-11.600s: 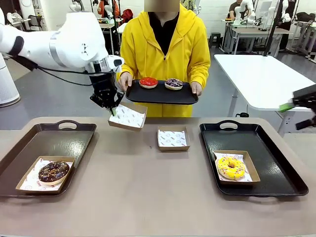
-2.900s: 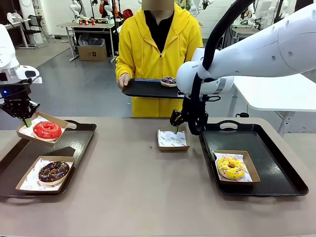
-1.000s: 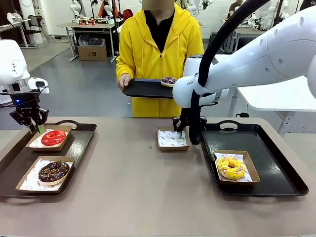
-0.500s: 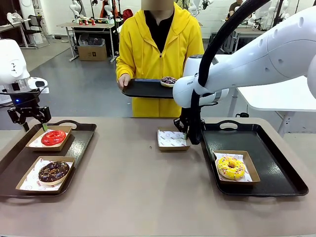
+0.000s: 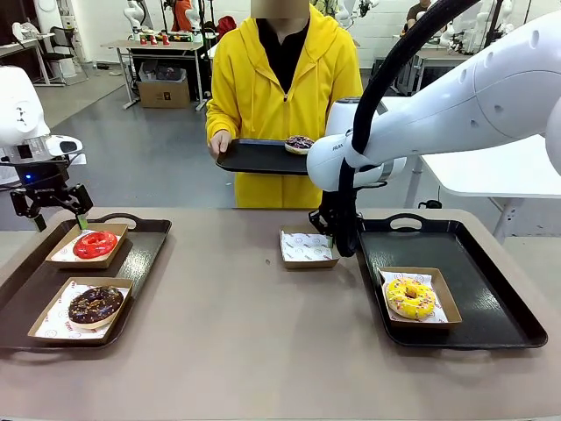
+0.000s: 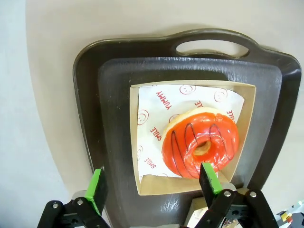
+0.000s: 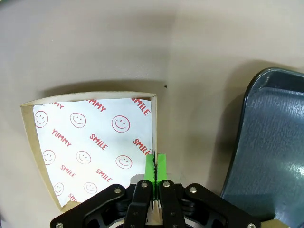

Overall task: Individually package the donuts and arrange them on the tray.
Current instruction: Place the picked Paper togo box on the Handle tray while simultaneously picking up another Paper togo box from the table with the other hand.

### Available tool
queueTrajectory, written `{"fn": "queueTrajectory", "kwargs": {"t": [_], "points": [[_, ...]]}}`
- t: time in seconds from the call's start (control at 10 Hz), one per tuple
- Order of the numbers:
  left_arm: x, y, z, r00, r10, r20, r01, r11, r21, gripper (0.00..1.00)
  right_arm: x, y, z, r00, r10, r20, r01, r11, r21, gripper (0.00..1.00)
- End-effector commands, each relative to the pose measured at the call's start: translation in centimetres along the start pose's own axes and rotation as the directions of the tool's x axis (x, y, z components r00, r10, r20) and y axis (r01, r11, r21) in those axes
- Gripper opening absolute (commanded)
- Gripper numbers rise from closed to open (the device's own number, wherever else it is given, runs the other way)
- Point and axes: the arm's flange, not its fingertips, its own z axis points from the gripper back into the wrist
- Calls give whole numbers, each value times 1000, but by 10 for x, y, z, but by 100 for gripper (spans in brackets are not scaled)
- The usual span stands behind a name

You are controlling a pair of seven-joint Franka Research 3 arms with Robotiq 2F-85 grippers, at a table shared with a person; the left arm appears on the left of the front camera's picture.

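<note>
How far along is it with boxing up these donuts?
Three are boxed on trays: the chocolate donut and red donut on the left tray, the yellow donut on the right. The left gripper hangs open above the red one. The right gripper is shut on the empty box. The person's purple donut remains.

The right end of the person's tray hides behind the right arm.

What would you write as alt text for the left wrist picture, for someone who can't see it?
Seen from above, a glossy red donut sits in a shallow cardboard box lined with printed white paper, resting on a dark tray on a beige table. The left gripper hangs open over the box's near edge, its green-padded fingers spread apart and holding nothing.
</note>
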Motion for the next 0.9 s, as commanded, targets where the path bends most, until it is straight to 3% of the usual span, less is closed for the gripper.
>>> {"fn": "queueTrajectory", "kwargs": {"t": [0.0,0.5,0.7,0.8], "points": [[-12,8,14,999,-34,-13,33,996,-86,100,0,1,0,999,-44,6,44,999,13,0],[-109,72,81,1000,-16,10,19,915,-403,100,14,8,107,994,-100,41,101,995,-20,0],[-151,104,104,999,1,46,24,836,-548,100,43,13,152,988,-146,53,146,989,-7,0],[-169,123,114,994,37,107,38,783,-621,100,56,20,168,987,-147,61,148,989,-15,0]]}}
